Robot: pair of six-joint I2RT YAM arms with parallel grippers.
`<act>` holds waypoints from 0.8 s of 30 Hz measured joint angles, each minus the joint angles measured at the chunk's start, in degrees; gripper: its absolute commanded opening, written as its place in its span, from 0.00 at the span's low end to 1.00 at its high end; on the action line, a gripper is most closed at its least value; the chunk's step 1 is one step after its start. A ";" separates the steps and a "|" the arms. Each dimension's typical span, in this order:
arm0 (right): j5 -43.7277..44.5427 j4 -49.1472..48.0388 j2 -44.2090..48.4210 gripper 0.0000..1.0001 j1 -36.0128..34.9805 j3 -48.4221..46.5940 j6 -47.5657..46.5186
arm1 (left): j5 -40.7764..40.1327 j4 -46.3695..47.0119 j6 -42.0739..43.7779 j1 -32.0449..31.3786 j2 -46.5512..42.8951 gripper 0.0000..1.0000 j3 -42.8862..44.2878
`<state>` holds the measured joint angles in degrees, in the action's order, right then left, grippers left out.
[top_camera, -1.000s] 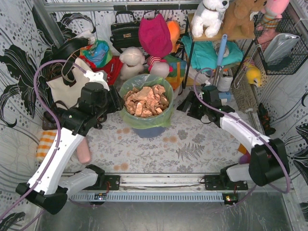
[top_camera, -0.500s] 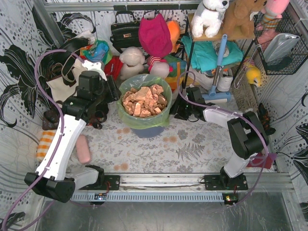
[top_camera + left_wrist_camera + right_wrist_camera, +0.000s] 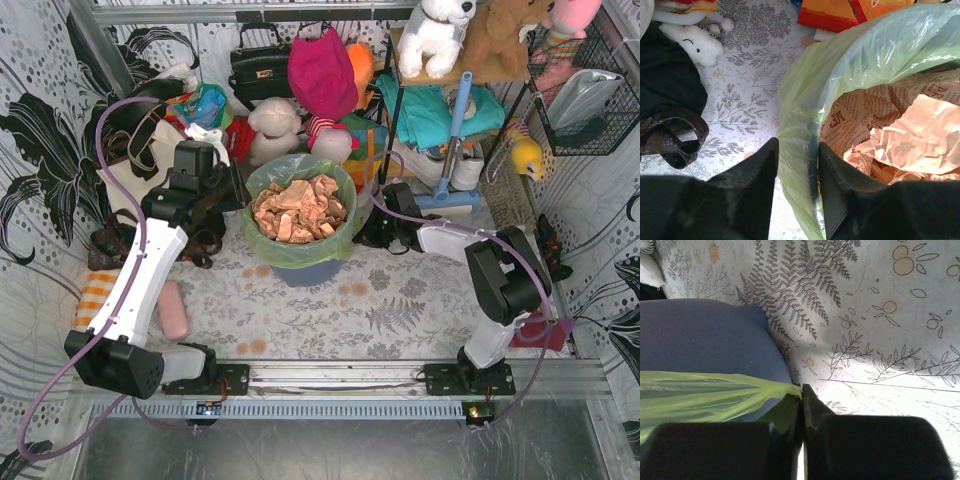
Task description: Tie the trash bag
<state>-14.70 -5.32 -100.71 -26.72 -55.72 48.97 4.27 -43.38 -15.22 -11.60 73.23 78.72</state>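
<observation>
The trash bag (image 3: 296, 248), thin light-green plastic, lines a round blue bin (image 3: 310, 272) at the table's middle, and crumpled tan paper (image 3: 300, 208) fills it. My left gripper (image 3: 240, 190) is at the bin's left rim. In the left wrist view its jaws (image 3: 797, 143) stand apart astride the bag's folded-over edge (image 3: 800, 100) and the bin rim, open. My right gripper (image 3: 362, 228) is low at the bin's right side. In the right wrist view it (image 3: 802, 386) is shut on a pulled-out tip of the bag (image 3: 715, 395), with the blue bin wall (image 3: 705, 335) behind.
A cream tote (image 3: 135, 180) and dark shoes (image 3: 105, 245) lie left of the left arm. A pink cylinder (image 3: 173, 310) lies on the floral cloth. Plush toys (image 3: 275, 130), a black handbag (image 3: 258, 65) and a shelf rack (image 3: 440, 110) crowd the back.
The left gripper moved in onto the bin's left rim and its jaws narrowed. The right arm swung left to the bin's right side and shut on the bag's edge.
</observation>
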 measured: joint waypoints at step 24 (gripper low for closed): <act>8.33 18.40 23.93 0.00 0.00 2.10 -4.72 | 11.32 -6.99 -6.69 -8.68 -6.97 0.40 -4.24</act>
<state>-6.37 13.08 -76.77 -26.72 -53.63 44.25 15.59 -50.37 -21.91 -20.27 66.26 74.48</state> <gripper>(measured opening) 0.003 0.358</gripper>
